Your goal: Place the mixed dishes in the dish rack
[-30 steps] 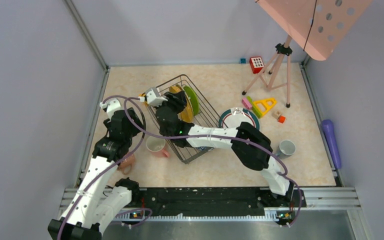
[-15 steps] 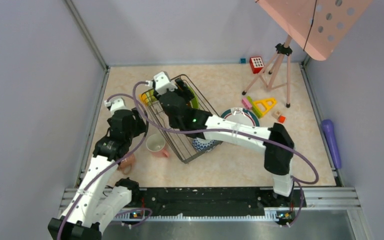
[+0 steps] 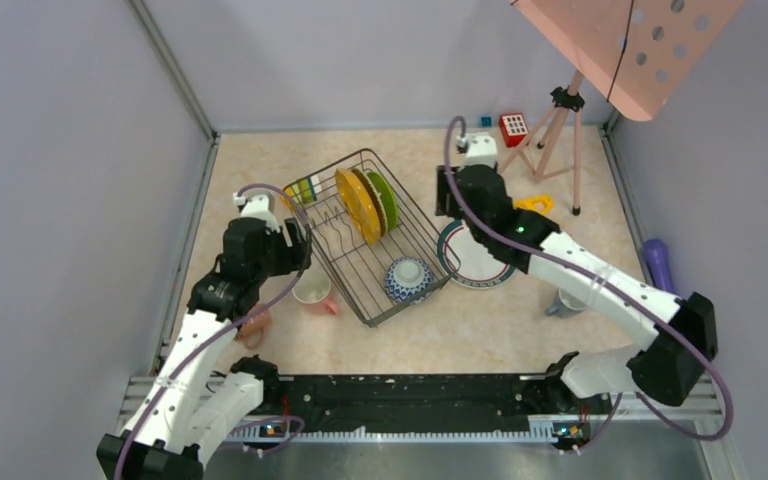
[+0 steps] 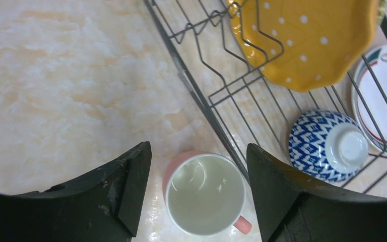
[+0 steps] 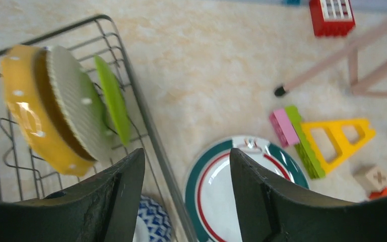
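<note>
Counting in rack (image 3: pixel 345 262): yellow plate, patterned plate, green plate (image 3: pixel 384 198), one inverted bowl (image 3: pixel 407 278). Beside it: one white plate (image 3: pixel 475 262), one pink mug (image 3: pixel 312 290). Left gripper (image 4: pixel 196 154) over mug, right gripper (image 5: pixel 186 157) over white plate, both splayed, empty.

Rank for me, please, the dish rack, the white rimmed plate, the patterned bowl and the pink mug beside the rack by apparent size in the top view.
1. dish rack, clearly largest.
2. white plate with green-red rim.
3. blue-white bowl and pink mug: they look about alike, so I would not rank them.
</note>
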Robot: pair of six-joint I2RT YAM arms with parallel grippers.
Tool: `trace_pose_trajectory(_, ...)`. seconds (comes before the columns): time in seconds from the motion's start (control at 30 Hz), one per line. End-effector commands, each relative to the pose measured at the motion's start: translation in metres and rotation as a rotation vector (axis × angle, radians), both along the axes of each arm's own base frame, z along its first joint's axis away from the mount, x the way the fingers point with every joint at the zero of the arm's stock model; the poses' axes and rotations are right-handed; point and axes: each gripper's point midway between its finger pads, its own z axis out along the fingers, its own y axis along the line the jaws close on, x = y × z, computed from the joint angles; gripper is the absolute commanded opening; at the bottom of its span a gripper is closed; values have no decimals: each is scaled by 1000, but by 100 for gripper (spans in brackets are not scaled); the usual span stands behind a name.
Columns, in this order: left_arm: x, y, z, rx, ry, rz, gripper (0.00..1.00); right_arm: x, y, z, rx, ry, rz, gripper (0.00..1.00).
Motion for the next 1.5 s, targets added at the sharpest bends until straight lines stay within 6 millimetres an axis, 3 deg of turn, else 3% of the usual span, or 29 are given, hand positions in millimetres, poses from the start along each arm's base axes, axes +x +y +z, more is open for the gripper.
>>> trace_pose_trajectory(0.0,3,-25,8,-40,-40,-158,74,-20,-42,-28,210,147,-25,61)
trace_pose_trajectory(0.13,2,-30,7,-51,-31,-188,74,-30,-87,-67,257,241,-120,61)
trace_pose_trajectory(0.3,0,-33,6,-56,-27,-208,74,-42,-121,-118,394,388,-159,61)
trace_pose_trajectory(0.37,0,-34,6,-58,-27,-214,74,-45,-132,-131,461,415,-168,64)
trace_pose_trajectory(0.47,-1,-35,6,-62,-28,-224,74,-46,-150,-149,513,442,-200,77)
trace_pose_trajectory(0.57,-2,-37,7,-66,-26,-233,74,-45,-162,-166,542,461,-205,79)
trace_pose_trajectory(0.87,-3,-39,6,-71,-24,-245,74,-38,-176,-207,620,513,-246,73)
trace_pose_trajectory(1.03,-3,-38,6,-69,-24,-242,74,-34,-185,-221,641,496,-284,70)
trace_pose_trajectory(1.47,-3,-35,9,-59,-39,-229,74,-29,-173,-251,745,563,-280,58)
